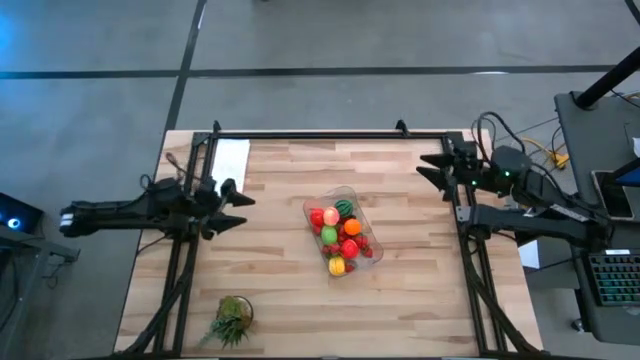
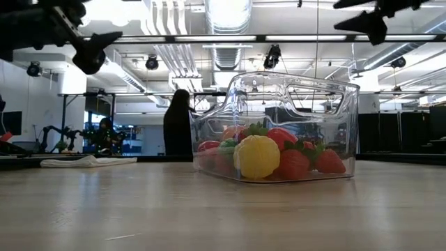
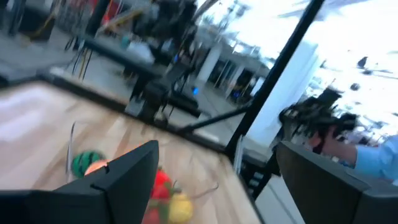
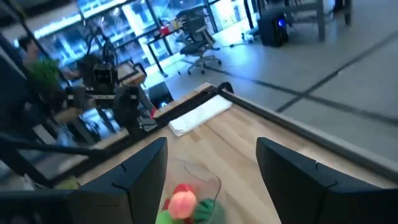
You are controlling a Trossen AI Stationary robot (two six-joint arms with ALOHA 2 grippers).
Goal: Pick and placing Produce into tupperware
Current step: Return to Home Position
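The clear tupperware (image 1: 356,194) stands on the table a little right of centre, and the low view shows its see-through wall (image 2: 327,111). Inside it the produce (image 1: 340,238) lies heaped: red, green, yellow, orange and pink pieces (image 2: 259,156). My left gripper (image 1: 237,209) hovers open, to the left of the container and clear of it. My right gripper (image 1: 430,168) hangs open above the table's far right part, also clear. In each wrist view, the produce (image 3: 163,186) (image 4: 183,203) shows between the two fingers, farther off.
A leafy green tuft with a brownish base (image 1: 232,318) lies near the front left corner. A flat white sheet (image 1: 231,158) lies at the far left. A black frame (image 1: 330,134) runs along the table's edges. Bare wood surrounds the container.
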